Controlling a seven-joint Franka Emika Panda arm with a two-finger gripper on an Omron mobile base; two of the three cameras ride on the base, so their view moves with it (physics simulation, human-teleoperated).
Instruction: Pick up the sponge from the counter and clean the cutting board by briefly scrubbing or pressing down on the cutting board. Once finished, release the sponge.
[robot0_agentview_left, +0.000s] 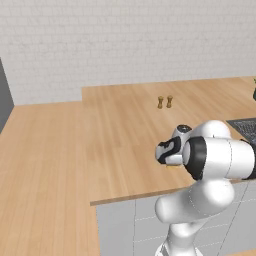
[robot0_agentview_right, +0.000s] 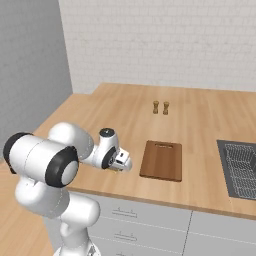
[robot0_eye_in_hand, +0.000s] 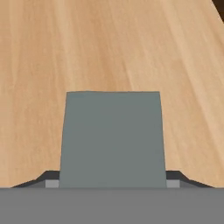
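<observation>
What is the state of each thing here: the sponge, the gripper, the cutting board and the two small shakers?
sponge: gripped, with the fingers against both its sides.
gripper: shut on the sponge, low over the counter, beside the board.
cutting board: flat on the counter, bare, untouched.
two small shakers: upright, side by side, apart from the board.

1. The gripper (robot0_agentview_left: 169, 161) is hanging low over the counter (robot0_agentview_left: 125, 140) at centre-right; a yellow sliver is showing beneath it.
2. Two small brown shakers (robot0_agentview_left: 165, 102) are standing at twelve o'clock from it, well apart.
</observation>
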